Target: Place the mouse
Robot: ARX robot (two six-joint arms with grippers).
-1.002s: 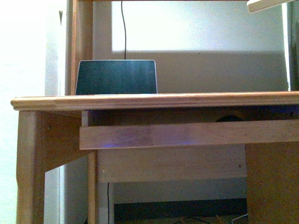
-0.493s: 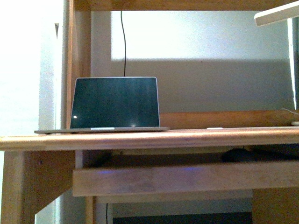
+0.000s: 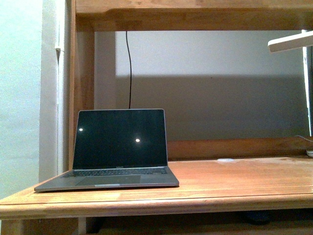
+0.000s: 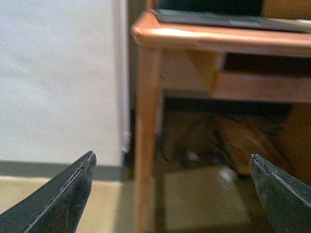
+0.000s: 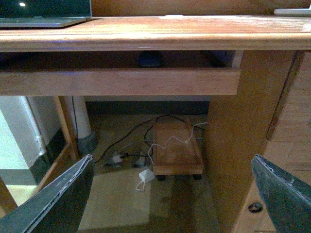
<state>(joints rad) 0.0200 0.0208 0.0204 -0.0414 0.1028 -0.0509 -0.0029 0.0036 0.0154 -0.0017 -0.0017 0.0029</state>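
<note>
front, desk: wooden desk [image 3: 234, 183] fills the lower frame; neither arm is in view.
front, laptop: laptop [image 3: 120, 147] open on the desk's left part, screen dark.
front, disc: small white disc [image 3: 226, 160] on the desktop near the back rail, well right of the laptop.
front, mouse: dark low shape under the desktop's front edge, right of centre, probably the mouse [image 3: 255, 217]; mostly cut off by the frame edge.
left wrist, gripper: left gripper [image 4: 171, 156] empty, fingers [image 4: 68, 194] spread wide. It sits low, off the desk's left front corner, with the desk leg [image 4: 146, 145] between the tips.
left wrist, mouse: not visible; view is soft.
right wrist, gripper: right gripper [image 5: 172, 158] empty, fingers [image 5: 60, 199] spread wide, low in front of the desk.
right wrist, mouse: dark rounded body on the pull-out tray [image 5: 116, 81] beneath the desktop, behind the tray's front rail. It is well apart from both fingertips, above and beyond the gap between them, touching neither.
right wrist, floor: loose cables [image 5: 131, 150] under the desk.
</note>
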